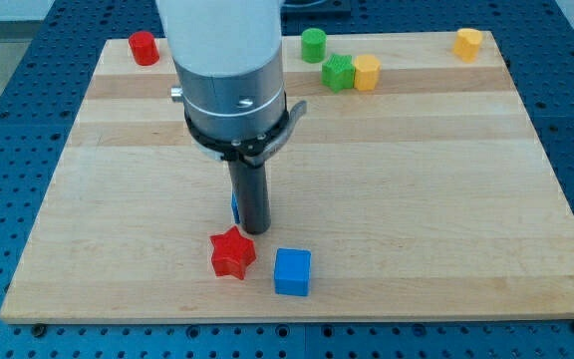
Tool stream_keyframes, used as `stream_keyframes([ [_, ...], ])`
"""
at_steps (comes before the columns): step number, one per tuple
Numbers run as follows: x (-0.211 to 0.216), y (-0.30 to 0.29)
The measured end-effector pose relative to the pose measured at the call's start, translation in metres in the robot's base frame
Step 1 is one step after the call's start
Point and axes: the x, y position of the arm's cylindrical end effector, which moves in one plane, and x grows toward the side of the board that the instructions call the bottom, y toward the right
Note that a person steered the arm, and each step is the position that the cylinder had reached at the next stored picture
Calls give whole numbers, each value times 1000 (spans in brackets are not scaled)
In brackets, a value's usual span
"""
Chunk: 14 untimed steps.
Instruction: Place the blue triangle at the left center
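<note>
In the camera view, my tip [254, 230] rests on the wooden tabletop [417, 199], a little toward the view's bottom from the middle. There is no gripper on this arm, only the dark rod, so nothing is grasped.

Taking the tip as landmark: a sliver of blue [235, 207] shows touching the rod's left side (most of it is hidden behind the rod, so I cannot tell its shape, though it may be the blue triangle). The red star [232, 252] lies just below and slightly left of the tip. The blue cube [292, 271] sits below and to the right, near the star but apart from it.

Far above the tip, along the view's top, stand the red cylinder [144, 47] to the left, the green cylinder [313, 44], the green star [338, 73] touching a yellow block [366, 73], and another yellow block [467, 44] at the far right.
</note>
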Motion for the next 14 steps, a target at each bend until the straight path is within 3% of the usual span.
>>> stream_keyframes([
  [5,-82,-24],
  [10,-51,-149],
  [14,-74,-169],
])
